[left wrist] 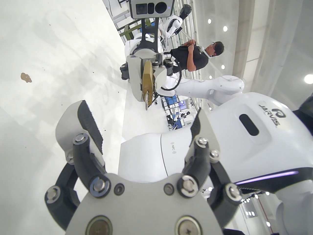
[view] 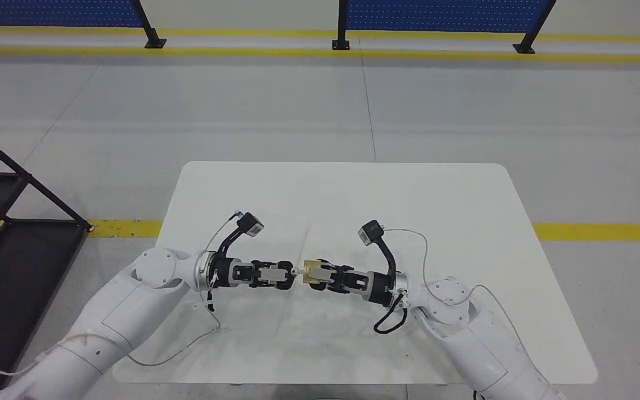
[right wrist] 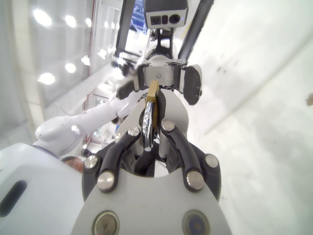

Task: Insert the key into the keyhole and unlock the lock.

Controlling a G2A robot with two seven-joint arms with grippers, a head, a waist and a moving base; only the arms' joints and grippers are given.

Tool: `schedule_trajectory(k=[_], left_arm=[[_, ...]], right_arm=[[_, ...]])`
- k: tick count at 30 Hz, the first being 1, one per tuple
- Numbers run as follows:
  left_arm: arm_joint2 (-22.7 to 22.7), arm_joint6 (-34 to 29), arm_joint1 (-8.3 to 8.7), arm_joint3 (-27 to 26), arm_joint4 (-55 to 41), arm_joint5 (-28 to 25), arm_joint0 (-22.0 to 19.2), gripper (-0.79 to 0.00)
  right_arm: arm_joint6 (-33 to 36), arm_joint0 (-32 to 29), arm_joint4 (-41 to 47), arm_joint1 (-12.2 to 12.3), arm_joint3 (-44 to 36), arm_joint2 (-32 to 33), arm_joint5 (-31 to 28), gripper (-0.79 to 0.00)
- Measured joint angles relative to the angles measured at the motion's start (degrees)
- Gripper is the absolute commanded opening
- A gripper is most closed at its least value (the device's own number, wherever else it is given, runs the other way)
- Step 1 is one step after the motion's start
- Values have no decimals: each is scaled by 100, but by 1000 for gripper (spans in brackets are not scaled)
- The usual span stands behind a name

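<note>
The right gripper [view: 320, 274] is clamped on the brass padlock [right wrist: 152, 91], above the table [view: 450, 210] toward 6 o'clock. The left gripper [left wrist: 141, 113], at its 9 o'clock, is spread apart and empty. A key [left wrist: 146, 100] seems to sit in the keyhole; I judge the turning remains. The grey floor [view: 300, 110] has blue barriers [view: 440, 12] at 12 o'clock; the white table has a small brown stain [left wrist: 26, 77].

Looks like a robotics test hall, large and industrial. Well beyond the fingers [left wrist: 89, 123] of the left gripper [left wrist: 141, 110]: another white robot [left wrist: 174, 24] standing in the background, and a high ceiling dotted with round lights [left wrist: 225, 28]. Far off from the fingers, seen from the top view: bare grey floor [view: 300, 110], yellow floor lines [view: 300, 50], blue-panelled barriers [view: 440, 12] on black feet. Under the fingers, a plain white table [view: 460, 200].
</note>
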Motion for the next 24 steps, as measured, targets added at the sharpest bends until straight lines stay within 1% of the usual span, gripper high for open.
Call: schedule_trajectory(k=[4,16,18,20,24], left_arm=[[3,63,-21,9,171,-63,-37,-477],[-68,128,-26,-31,137,-128,-23,-505],[-75,154,-24,-50,147,-154,-8,-517],[-75,163,-22,-57,158,-162,2,-554],[-71,161,-21,-45,155,-161,4,-557]], right_arm=[[0,0,0,0,0,0,0,-785],[0,0,0,0,0,0,0,-785],[0,0,0,0,0,0,0,-785],[0,0,0,0,0,0,0,-785],[0,0,0,0,0,0,0,-785]])
